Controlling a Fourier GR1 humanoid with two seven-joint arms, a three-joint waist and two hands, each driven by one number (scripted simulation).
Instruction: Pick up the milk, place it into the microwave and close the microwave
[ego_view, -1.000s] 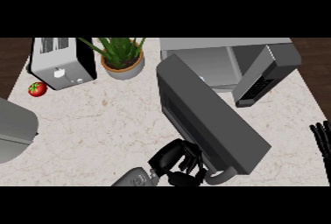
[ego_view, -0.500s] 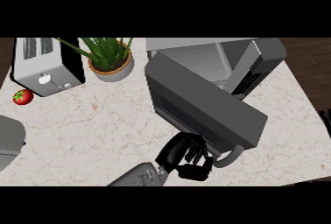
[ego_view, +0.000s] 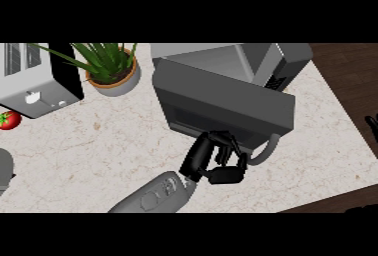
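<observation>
Milk is nowhere to be seen on the counter (ego_view: 88, 150); whether it sits inside the microwave (ego_view: 244, 62) I cannot tell, since the open door (ego_view: 221, 102) hides most of the cavity. The microwave stands at the far right part of the counter, and its dark door swings out toward the viewer, standing at a slant across the front of the box. A curved grey handle (ego_view: 266, 150) hangs at the door's near edge. The left hand (ego_view: 214, 160) (it comes in on a grey forearm (ego_view: 151, 197) from the lower edge) is up against the near edge of the door, just beside the handle, its black fingers bent and bunched; they do not appear to wrap anything, though contact with the door is hard to judge. Only a sliver of the right hand (ego_view: 371, 122) shows at the right edge, so I cannot tell how its fingers stand. A toaster (ego_view: 37, 75) sits at the far left, a potted plant (ego_view: 111, 67) next to it, and a tomato (ego_view: 7, 120) by the left edge
</observation>
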